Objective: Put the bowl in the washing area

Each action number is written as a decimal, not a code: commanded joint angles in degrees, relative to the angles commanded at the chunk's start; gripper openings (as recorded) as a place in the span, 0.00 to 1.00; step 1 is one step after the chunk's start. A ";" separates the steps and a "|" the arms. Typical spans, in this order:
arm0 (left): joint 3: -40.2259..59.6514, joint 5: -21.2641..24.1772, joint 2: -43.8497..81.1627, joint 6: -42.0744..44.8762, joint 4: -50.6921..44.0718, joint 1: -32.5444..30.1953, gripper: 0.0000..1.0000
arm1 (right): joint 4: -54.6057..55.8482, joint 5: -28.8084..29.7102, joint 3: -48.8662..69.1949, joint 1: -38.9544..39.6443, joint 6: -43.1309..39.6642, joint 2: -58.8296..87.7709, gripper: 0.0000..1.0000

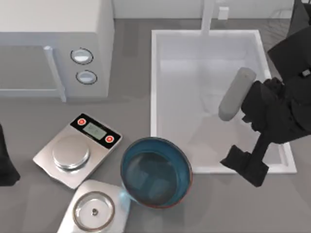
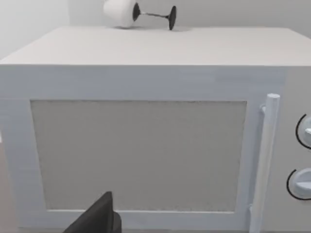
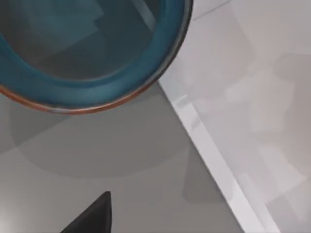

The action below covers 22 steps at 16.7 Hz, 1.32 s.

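One bowl (image 1: 156,172), teal inside, sits on the grey table (image 1: 29,116) just outside the washing area (image 1: 154,87), touching its front left corner. Right gripper (image 1: 244,164) hovers over the basin's front rim, right of the bowl; whether its claw is open or closed, I cannot tell. Left arm (image 1: 7,162) is parked at the table's left edge.

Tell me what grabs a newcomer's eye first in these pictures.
The teal-blue bowl stands out most, on the grey table at the front left corner of the white sink, its rim overlapping the sink's corner in the top view. The black right arm hangs over the sink's right side, its right gripper near the front rim. A white microwave sits at the table's back left.
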 joint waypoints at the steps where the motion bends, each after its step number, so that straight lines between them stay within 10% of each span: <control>1: 0.00 0.00 0.00 0.00 0.00 0.00 1.00 | -2.21 -0.23 3.64 1.28 -0.96 4.12 1.00; 11: 0.00 0.00 0.00 0.00 0.00 0.00 1.00 | -14.27 1.11 29.99 6.39 -3.80 26.69 1.00; 22: 0.00 0.00 0.00 0.00 0.00 0.00 1.00 | -10.55 1.57 29.85 6.94 -3.15 30.13 1.00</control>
